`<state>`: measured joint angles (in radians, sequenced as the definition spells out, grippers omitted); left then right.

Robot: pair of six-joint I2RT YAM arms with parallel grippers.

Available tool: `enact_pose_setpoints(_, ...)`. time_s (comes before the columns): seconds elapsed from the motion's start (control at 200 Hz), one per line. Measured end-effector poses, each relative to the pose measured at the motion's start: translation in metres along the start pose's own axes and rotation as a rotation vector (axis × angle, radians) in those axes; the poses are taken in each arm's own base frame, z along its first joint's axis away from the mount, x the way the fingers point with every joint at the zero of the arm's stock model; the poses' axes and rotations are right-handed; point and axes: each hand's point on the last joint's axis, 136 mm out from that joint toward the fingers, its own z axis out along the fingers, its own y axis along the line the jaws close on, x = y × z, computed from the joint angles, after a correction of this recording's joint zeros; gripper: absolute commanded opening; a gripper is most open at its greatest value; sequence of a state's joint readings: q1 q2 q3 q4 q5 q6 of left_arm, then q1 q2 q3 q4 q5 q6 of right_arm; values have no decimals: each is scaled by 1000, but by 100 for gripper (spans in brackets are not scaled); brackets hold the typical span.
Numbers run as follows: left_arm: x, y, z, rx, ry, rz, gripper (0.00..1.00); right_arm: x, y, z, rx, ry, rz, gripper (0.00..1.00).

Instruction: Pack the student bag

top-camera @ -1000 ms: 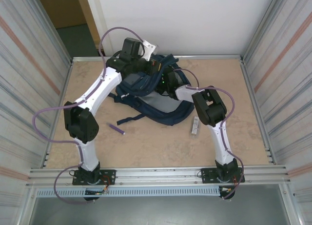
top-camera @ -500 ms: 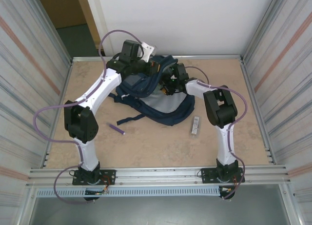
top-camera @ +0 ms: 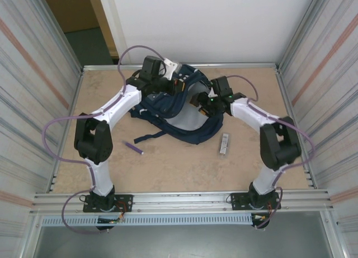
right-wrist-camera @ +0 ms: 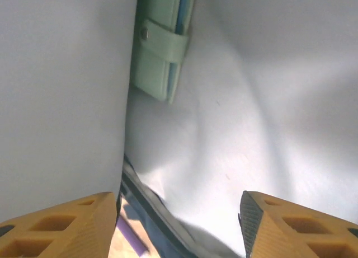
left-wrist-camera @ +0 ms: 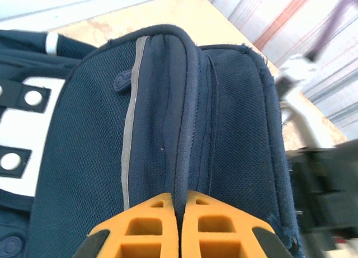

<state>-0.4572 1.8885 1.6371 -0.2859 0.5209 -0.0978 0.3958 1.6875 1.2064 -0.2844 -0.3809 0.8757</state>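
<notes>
Left wrist view: our left gripper [left-wrist-camera: 180, 197] is clenched on a seam ridge of the student bag [left-wrist-camera: 162, 101], which lies at the far middle of the table [top-camera: 168, 168]. Our right gripper [right-wrist-camera: 179, 213] stands released, jaws apart and empty, inside the pale lining [right-wrist-camera: 263, 101] near a green case [right-wrist-camera: 159, 51]. If that thin pinch slips, we judge the opening collapses onto the right arm. Withdrawing carelessly could snag the lining.

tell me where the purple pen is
Top view: the purple pen lies on the table, left of centre, just on the near side of the student bag.
</notes>
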Motion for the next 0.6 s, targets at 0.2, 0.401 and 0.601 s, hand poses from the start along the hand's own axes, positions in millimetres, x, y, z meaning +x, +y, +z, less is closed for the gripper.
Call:
enact_pose_setpoints(0.2, 8, -4, 6, 50, -7, -17, 0, 22, -44, -60, 107, -61, -63, 62)
enact_pose_setpoints(0.401, 22, -22, 18, 116, 16, -12, 30, 33, -92, -109, 272, -139, -92, 62)
enact_pose_setpoints(0.601, 79, -32, 26, 106, 110, -72, 38, 38, -69, -137, 278, -244, -282, 62)
